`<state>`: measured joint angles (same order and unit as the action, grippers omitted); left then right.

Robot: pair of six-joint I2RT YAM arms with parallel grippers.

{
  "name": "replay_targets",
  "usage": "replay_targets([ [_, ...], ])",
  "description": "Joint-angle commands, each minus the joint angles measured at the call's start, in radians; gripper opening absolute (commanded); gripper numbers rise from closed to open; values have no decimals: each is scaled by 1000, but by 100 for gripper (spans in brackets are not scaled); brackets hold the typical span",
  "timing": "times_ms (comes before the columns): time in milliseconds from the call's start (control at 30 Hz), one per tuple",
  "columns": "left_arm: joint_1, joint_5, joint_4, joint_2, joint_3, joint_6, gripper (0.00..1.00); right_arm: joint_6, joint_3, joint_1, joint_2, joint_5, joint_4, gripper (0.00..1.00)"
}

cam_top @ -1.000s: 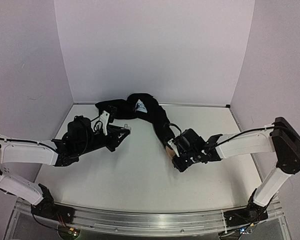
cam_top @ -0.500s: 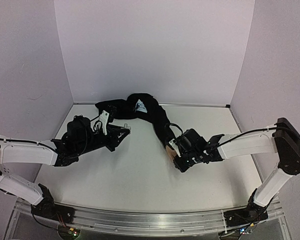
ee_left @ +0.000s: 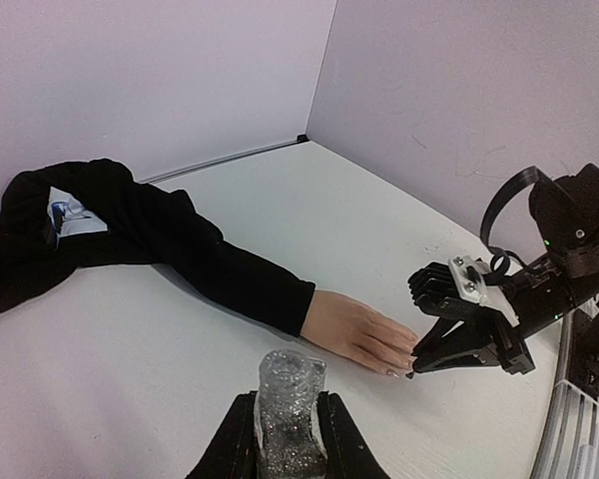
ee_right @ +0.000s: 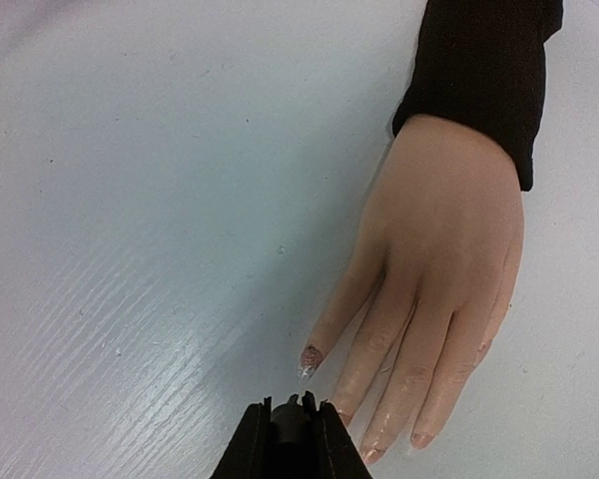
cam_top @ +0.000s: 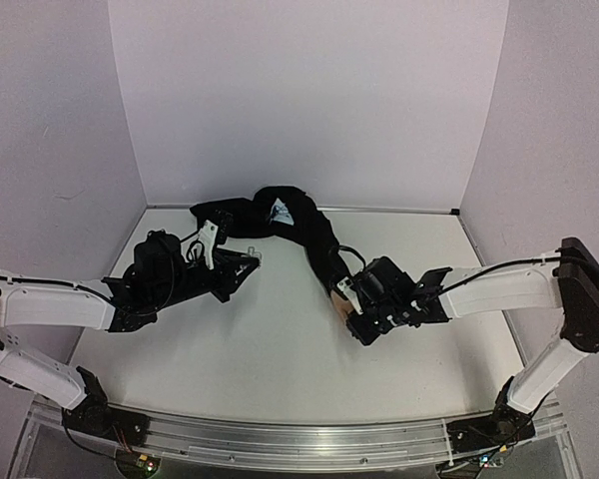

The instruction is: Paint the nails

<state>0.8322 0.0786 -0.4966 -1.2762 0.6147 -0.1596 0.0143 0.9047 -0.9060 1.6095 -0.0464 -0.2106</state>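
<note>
The skin-coloured mannequin hand (ee_right: 449, 249) lies flat, palm down, in a black sleeve (ee_right: 489, 70). Its nails point toward my right gripper. The nail of the outermost finger (ee_right: 308, 359) carries glitter, and the other nails (ee_right: 419, 439) look pale. My right gripper (ee_right: 292, 424) is shut on a black brush cap (ee_right: 298, 431), just in front of the fingertips. The left wrist view shows that gripper (ee_left: 424, 364) with its tip at a fingertip of the hand (ee_left: 354, 329). My left gripper (ee_left: 288, 429) is shut on a small clear, uncapped glitter bottle (ee_left: 290, 394), held upright to the hand's left.
The sleeve (cam_top: 299, 225) trails back in a bunched black heap with a white label (cam_top: 278, 210) near the rear wall. Purple walls enclose the white table (cam_top: 270, 349) on three sides. The left arm (cam_top: 160, 274) lies low across the left part.
My right gripper has shifted slightly to the right by the hand's fingertips. The left arm and the bottle have not moved.
</note>
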Motion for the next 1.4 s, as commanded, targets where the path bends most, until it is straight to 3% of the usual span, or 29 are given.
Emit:
replay_targets([
  [0, 1, 15, -12, 17, 7, -12, 0, -6, 10, -6, -55, -42, -18, 0],
  [233, 1, 16, -8, 19, 10, -10, 0, -43, 60, -6, 21, -30, -6, 0],
  [1367, 1, 10, 4, 22, 13, 2, 0, -43, 89, -5, 76, -46, 30, 0],
])
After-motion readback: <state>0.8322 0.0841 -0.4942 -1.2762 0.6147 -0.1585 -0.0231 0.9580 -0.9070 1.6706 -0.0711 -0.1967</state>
